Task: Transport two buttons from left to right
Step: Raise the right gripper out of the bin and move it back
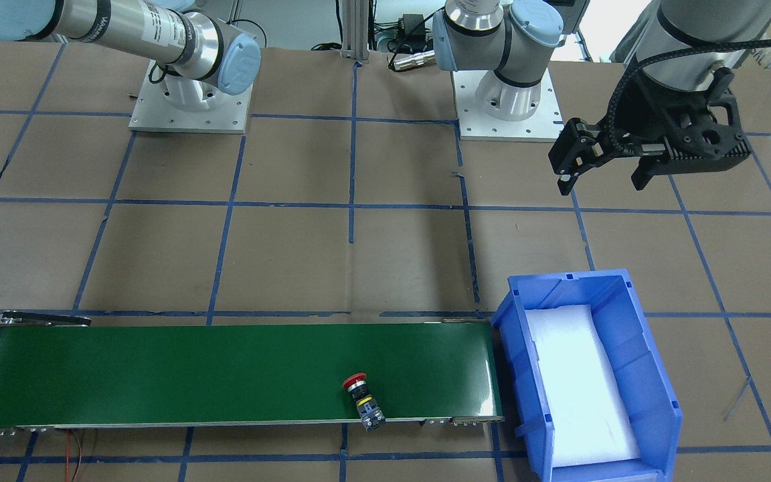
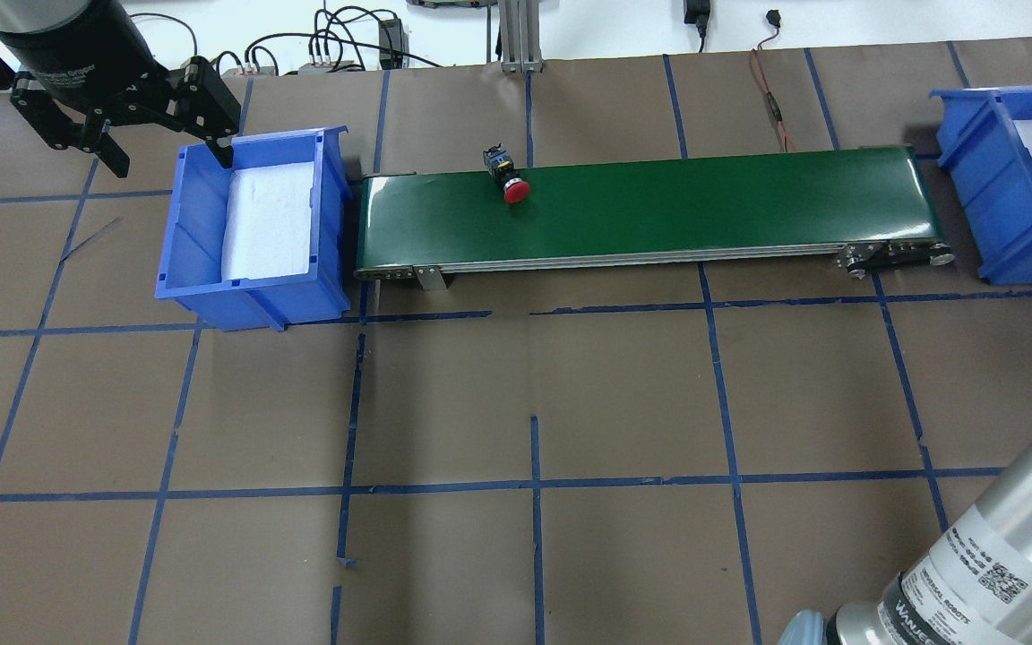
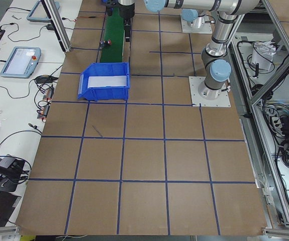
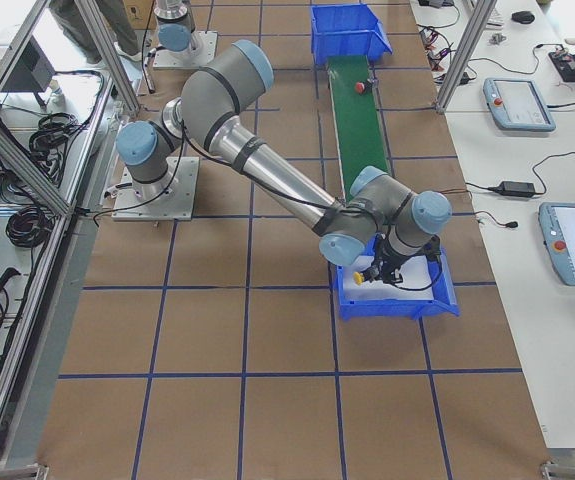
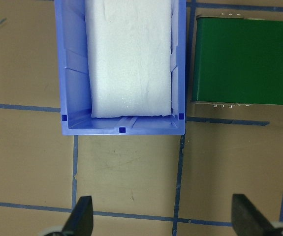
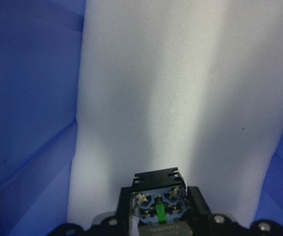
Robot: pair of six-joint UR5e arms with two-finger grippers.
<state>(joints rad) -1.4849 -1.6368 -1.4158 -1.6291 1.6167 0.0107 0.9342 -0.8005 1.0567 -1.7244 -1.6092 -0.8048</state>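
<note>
The red-capped button [image 1: 361, 395] lies on its side on the green conveyor belt [image 1: 191, 375], near the belt's left end and its far edge; it also shows in the overhead view [image 2: 507, 176]. My left gripper [image 1: 569, 171] is open and empty, hovering beside the left blue bin [image 2: 252, 296]; its fingertips [image 5: 83, 216] stand wide apart. My right gripper [image 6: 157, 211] is shut on the yellow-capped button [image 6: 157, 204], low inside the right blue bin [image 2: 995, 193]. Only the button's contact block shows in the wrist view; a green spot [image 4: 366, 277] shows at the fingers.
Both bins are lined with white foam [image 5: 131, 59]; the left bin holds nothing else. The right arm [image 4: 267, 165] stretches along the table toward the right bin [image 4: 437, 305]. Blue tape lines grid the brown table [image 2: 525, 430].
</note>
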